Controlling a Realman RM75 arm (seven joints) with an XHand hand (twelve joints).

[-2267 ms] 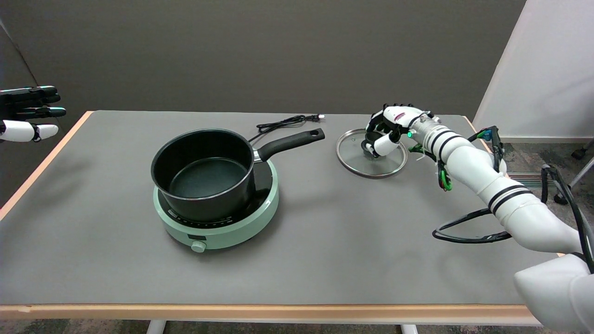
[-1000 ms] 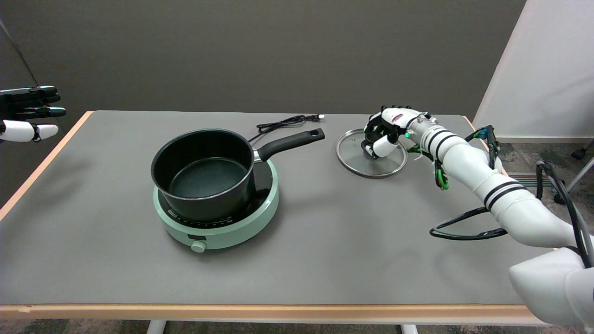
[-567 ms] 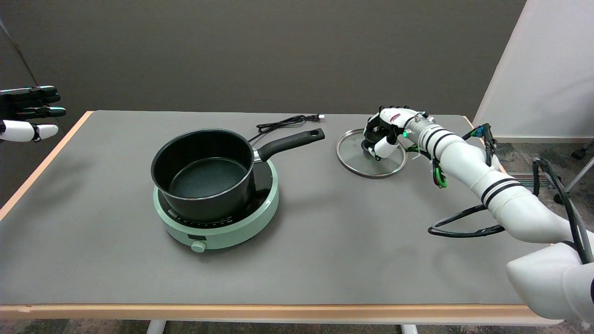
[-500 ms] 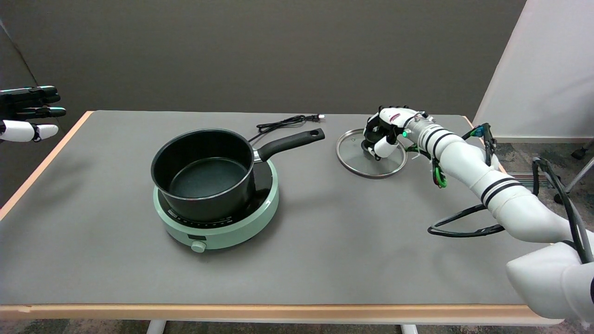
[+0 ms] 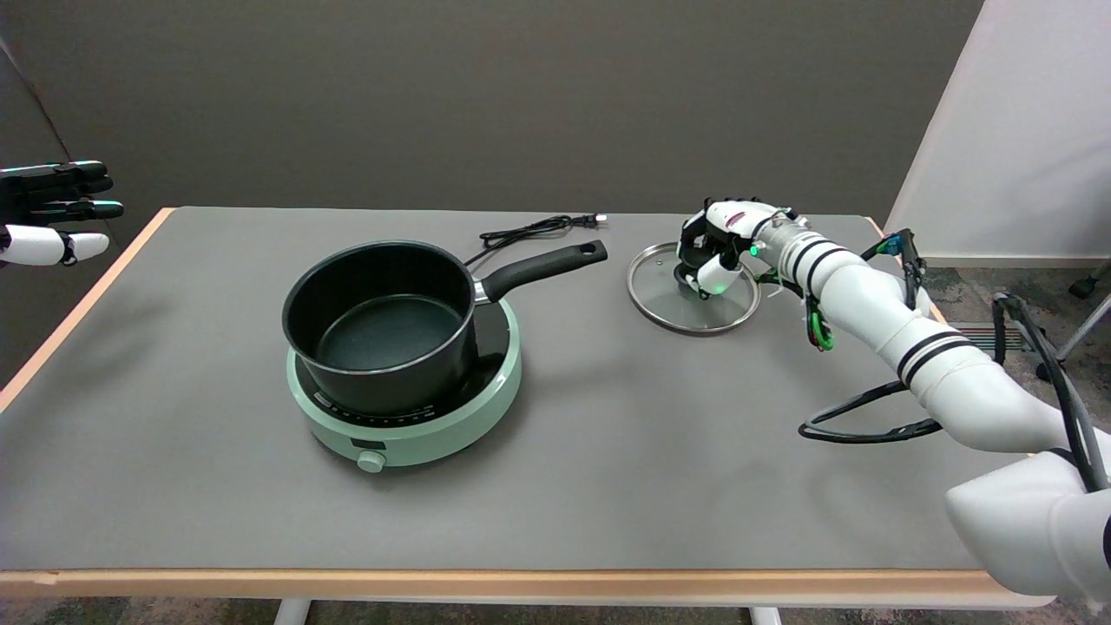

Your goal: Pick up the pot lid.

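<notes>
Glass pot lid (image 5: 673, 304): one, round, clear pane w/ thin metal rim and a dark knob at centre. It sits at the far right of the table (image 5: 608, 486), well apart from the pot and to the right of the pot's handle tip. Whether its near edge rests on the table or is just off it cannot be told.

Right hand (image 5: 716, 247): black-and-white, fingers curled down over the lid's centre, closed around the knob; a white fingertip shows in front of the knob, dark fingers behind it. The knob itself is mostly hidden by the hand. A small green light shows at the wrist. The white arm w/ black bands reaches in from lower right; black cable loops hang beside it.

Pot (image 5: 382, 321): one, black, matte, deep round wall, dark smooth inside, w/ one long black handle pointing to the upper right; hole at handle tip.

Hot plate (image 5: 417, 434): one, round, pale green body, black top; one small knob at front. The pot stands on it.

Power cord (image 5: 529, 230): one, black, thin, lying loosely coiled on the table behind the pot, plug at its right end.

Table: flat, grey matte top, light wood-coloured edge.
</notes>
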